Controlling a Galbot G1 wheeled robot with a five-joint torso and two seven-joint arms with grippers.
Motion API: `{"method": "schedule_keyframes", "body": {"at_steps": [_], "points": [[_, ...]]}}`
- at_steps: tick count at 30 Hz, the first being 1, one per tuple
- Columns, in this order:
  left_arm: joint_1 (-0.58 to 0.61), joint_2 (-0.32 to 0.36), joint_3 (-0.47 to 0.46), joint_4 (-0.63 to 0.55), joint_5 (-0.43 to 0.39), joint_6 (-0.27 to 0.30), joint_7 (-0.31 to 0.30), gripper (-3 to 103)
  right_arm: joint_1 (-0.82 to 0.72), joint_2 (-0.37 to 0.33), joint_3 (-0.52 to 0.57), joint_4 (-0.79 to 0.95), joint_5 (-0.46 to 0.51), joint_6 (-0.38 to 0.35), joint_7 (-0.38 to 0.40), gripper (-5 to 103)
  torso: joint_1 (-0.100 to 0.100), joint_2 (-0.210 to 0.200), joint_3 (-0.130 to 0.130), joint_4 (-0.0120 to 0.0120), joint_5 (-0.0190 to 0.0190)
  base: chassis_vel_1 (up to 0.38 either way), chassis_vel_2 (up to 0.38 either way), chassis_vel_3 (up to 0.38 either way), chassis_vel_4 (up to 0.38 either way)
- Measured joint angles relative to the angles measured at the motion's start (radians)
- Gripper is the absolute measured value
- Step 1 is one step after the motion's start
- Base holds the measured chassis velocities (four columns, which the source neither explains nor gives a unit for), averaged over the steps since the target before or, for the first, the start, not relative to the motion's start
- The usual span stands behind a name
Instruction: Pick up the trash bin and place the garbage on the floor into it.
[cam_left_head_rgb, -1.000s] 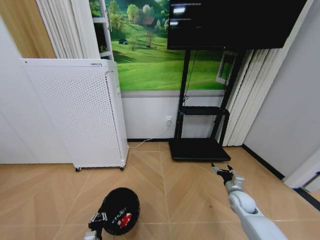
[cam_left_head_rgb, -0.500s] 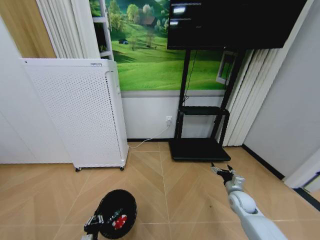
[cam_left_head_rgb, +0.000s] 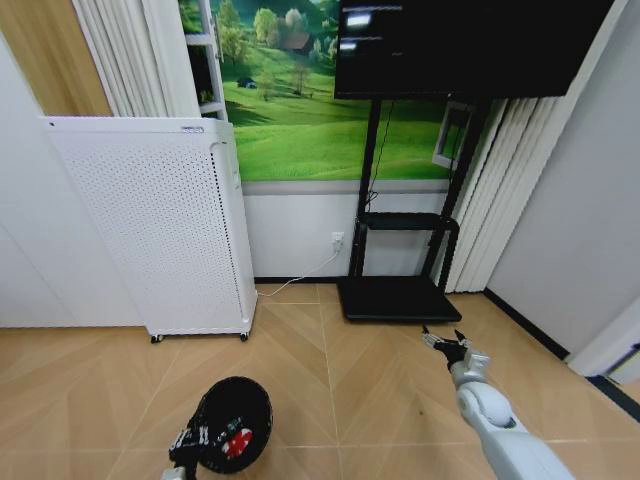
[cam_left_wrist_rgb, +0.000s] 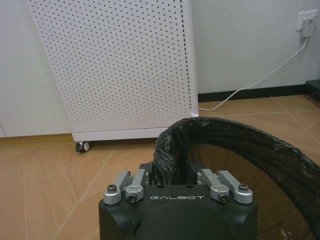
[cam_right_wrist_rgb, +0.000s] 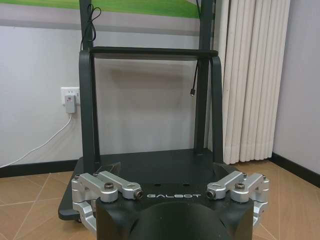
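Observation:
The trash bin (cam_left_head_rgb: 236, 424), a small black mesh basket with a dark liner, rests on the wooden floor at the lower left of the head view. My left gripper (cam_left_head_rgb: 189, 441) is opening around its near rim. In the left wrist view the fingers stand apart on either side of the lined rim (cam_left_wrist_rgb: 169, 161) of the bin (cam_left_wrist_rgb: 240, 165). Red-and-white garbage (cam_left_head_rgb: 237, 441) lies inside the bin. My right gripper (cam_left_head_rgb: 447, 343) is held out over the floor at the right, open and holding nothing.
A tall white perforated cabinet (cam_left_head_rgb: 160, 235) on casters stands against the wall beyond the bin. A black TV stand (cam_left_head_rgb: 398, 295) with a flat base sits ahead of the right gripper. A white cable (cam_left_head_rgb: 300, 275) runs from a wall socket. Bare floor lies between them.
The left gripper and the trash bin have barely moved. The right arm has not moved.

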Motion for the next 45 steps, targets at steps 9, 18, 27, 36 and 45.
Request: {"method": "schedule_keyframes", "body": {"at_steps": [9, 18, 27, 36, 45], "points": [[-0.001, 0.006, -0.007, -0.012, 0.004, -0.002, 0.0, 76, 0.0, 0.0, 0.0, 0.0, 0.0, 0.0, 0.0, 100, 0.0, 0.0, 0.0, -0.0001, -0.0001, 0.0, 0.0, 0.0, 0.0], [-0.014, 0.01, -0.004, -0.012, 0.014, -0.002, -0.002, 100, 0.0, 0.0, 0.0, 0.0, 0.0, 0.0, 0.0, 100, 0.0, 0.0, 0.0, -0.0001, -0.0001, 0.0, 0.0, 0.0, 0.0], [-0.042, 0.056, -0.055, -0.096, 0.014, 0.036, -0.004, 100, 0.0, 0.0, 0.0, 0.0, 0.0, 0.0, 0.0, 100, 0.0, 0.0, 0.0, 0.0, -0.0002, 0.0, 0.0, 0.0, 0.0], [-0.128, 0.165, -0.232, -0.204, -0.086, 0.074, 0.016, 100, 0.0, 0.0, 0.0, 0.0, 0.0, 0.0, 0.0, 100, 0.0, 0.0, 0.0, -0.0001, -0.0002, 0.0, 0.0, 0.0, 0.0], [-0.252, 0.249, -0.3, -0.139, -0.3, 0.06, 0.024, 100, 0.0, 0.0, 0.0, 0.0, 0.0, 0.0, 0.0, 100, 0.0, 0.0, 0.0, -0.0001, -0.0003, 0.0, 0.0, 0.0, 0.0]]}}
